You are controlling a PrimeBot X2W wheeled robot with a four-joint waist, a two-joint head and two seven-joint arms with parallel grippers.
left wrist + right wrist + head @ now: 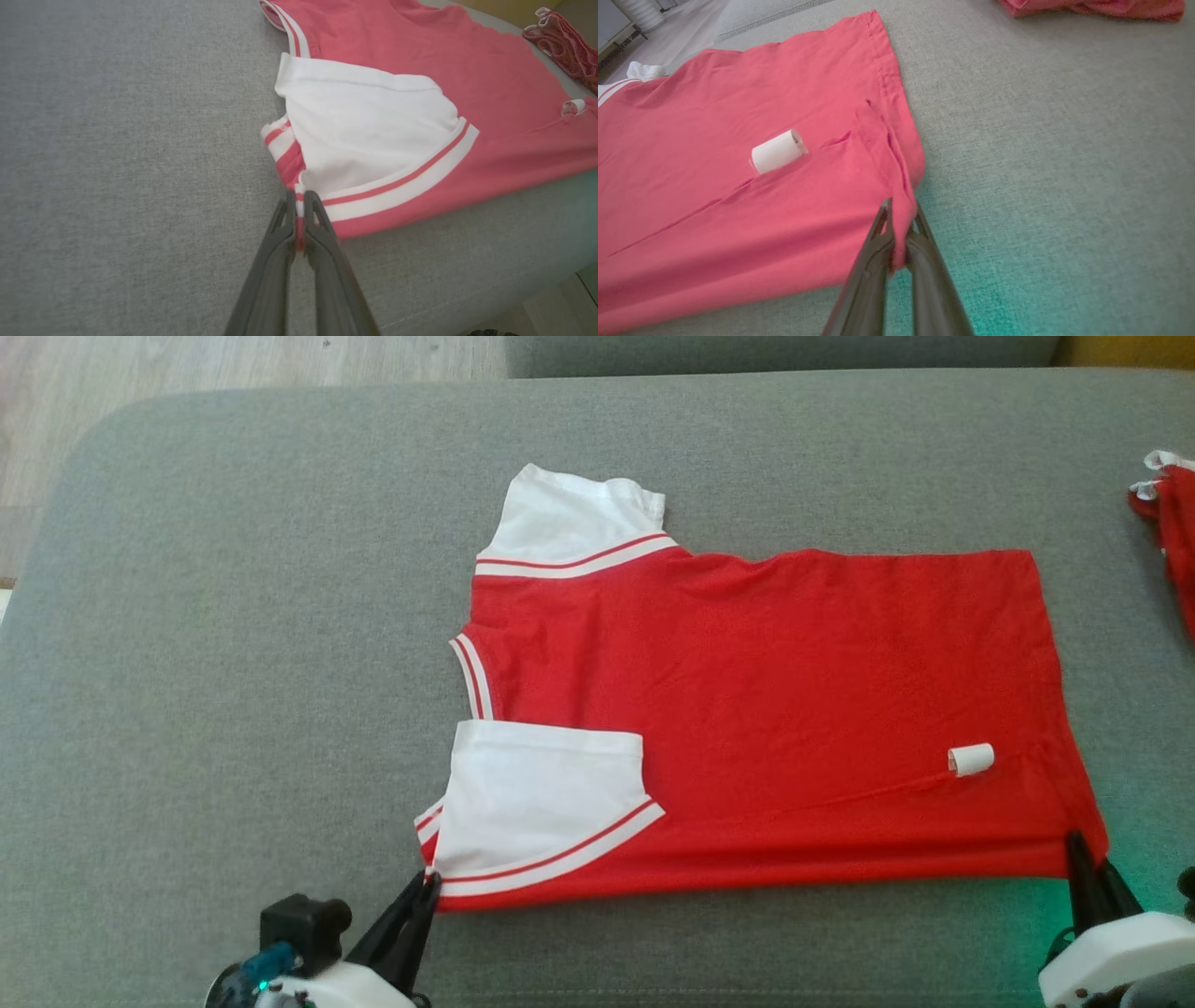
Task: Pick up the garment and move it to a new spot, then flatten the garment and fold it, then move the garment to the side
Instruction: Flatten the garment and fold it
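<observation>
garment [766,709]: red with white striped sleeves; flat on the grey cushion [233,663], centre to right of the head view, collar end toward frame left, hem toward frame right.
near sleeve [541,793]: white, folded inward over the red body, lower centre of the head view.
far sleeve [569,518]: white, sticking out past the body's upper edge, upper centre.
white tag [971,760]: small rolled piece lying on the red cloth, lower right, near the hem.
left pincer [425,887]: lower left of the head view; fingers pressed together on the garment's lower left corner, just under the near sleeve's striped cuff; red cloth visible between the fingers in the left wrist view.
right pincer [1080,849]: lower right of the head view; fingers closed on the garment's lower right hem corner; cloth draped over the tips in the right wrist view.
garment relative to pincers: held at both lower corners, lower edge running between the two, body lying up-frame of both.
second red cloth [1172,532]: bunched at the right edge, well apart from the garment.
wooden floor [233,364]: upper left corner, beyond the cushion.
</observation>
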